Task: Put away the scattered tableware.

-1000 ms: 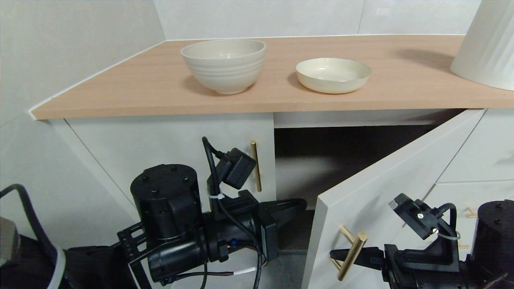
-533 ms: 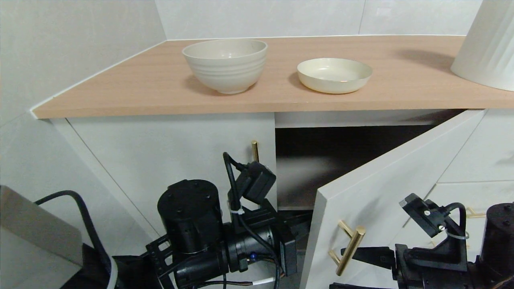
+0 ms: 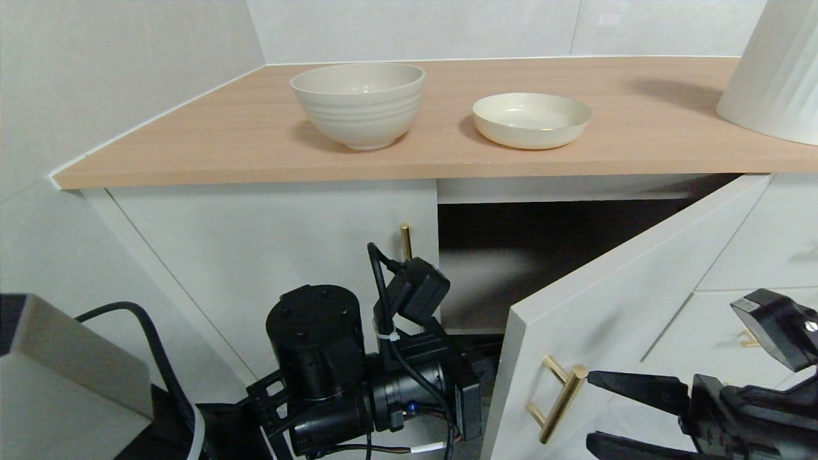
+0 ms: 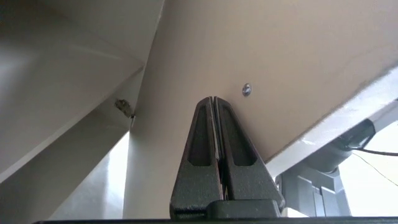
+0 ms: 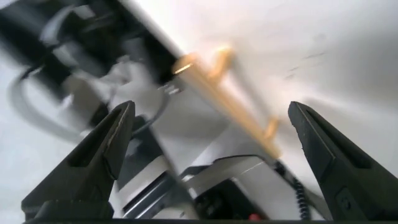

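A light wooden countertop [image 3: 223, 137] is set into a white-tiled corner. A deep ribbed bowl [image 3: 358, 102] is placed upright on it toward the left. A shallow dish [image 3: 531, 119] is set near the bowl, to its right, without touching it. A white ribbed vessel [image 3: 776, 76] is stood at the far right.

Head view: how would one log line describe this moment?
door ajar | right gripper open near handle | left gripper shut at door's inside | bowl, dish on counter
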